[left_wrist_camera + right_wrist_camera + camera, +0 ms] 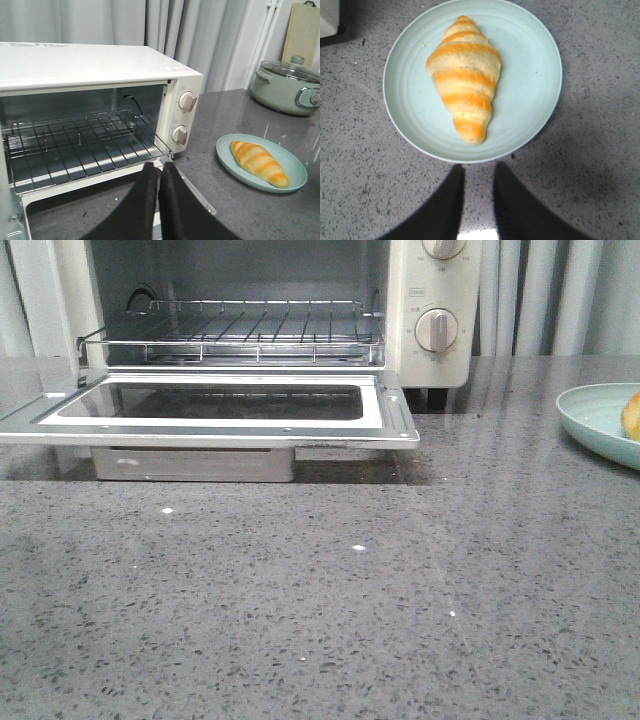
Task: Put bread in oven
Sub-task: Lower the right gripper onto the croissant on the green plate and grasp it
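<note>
The bread [464, 77], a golden-brown roll with pale ridges, lies on a pale teal plate [535, 75]. My right gripper [479, 170] hovers over the counter just short of the plate's rim, with its jaws a little apart and empty. The bread also shows in the left wrist view [258, 163], and as a sliver at the right edge of the front view [632, 415]. The cream-white oven [435, 300] stands with its glass door [210, 405] folded down and its wire rack [240, 330] bare. My left gripper [160, 170] is shut and empty above the door's right corner.
A grey-green lidded pot [287, 87] and a wooden board [302, 30] stand at the back, beyond the plate. Curtains hang behind the oven. The speckled grey counter [320, 610] stretches in front of the oven door.
</note>
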### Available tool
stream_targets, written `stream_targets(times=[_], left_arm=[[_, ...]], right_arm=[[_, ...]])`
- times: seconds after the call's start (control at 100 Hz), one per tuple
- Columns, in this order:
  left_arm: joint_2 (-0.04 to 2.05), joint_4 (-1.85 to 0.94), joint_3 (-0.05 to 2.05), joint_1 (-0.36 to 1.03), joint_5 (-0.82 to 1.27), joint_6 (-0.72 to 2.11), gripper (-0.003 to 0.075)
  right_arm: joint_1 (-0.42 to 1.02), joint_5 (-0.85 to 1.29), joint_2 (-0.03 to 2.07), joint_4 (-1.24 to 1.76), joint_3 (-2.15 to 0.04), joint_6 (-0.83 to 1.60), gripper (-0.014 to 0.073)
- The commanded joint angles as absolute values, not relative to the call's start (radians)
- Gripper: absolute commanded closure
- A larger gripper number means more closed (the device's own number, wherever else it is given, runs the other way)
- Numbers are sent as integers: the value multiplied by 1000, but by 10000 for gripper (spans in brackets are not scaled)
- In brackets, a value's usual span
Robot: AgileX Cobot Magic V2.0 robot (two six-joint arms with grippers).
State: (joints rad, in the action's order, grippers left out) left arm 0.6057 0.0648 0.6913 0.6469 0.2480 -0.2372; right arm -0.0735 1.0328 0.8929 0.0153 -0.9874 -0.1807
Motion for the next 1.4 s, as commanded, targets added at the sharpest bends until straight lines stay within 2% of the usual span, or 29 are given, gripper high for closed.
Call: stream_targets(times=[0.0, 0.04, 0.1, 0.76, 1.39], left_arm=[[577, 70, 719, 631, 207, -239, 742], [568, 70, 719, 626, 209, -239, 742], [561, 73, 719, 626, 211, -239, 742], [559, 73, 719, 626, 242, -239, 742], [559, 73, 719, 626, 253, -239, 742]], right_arm=[[-79, 985, 941, 12, -1053, -168, 288], [-79, 985, 968, 12, -1071, -168, 237], [-79, 983, 1005, 12, -1099, -168, 208], [-78, 1073, 1469, 12, -1348, -168, 213], [-8, 1068, 1613, 10, -1395, -142, 213]])
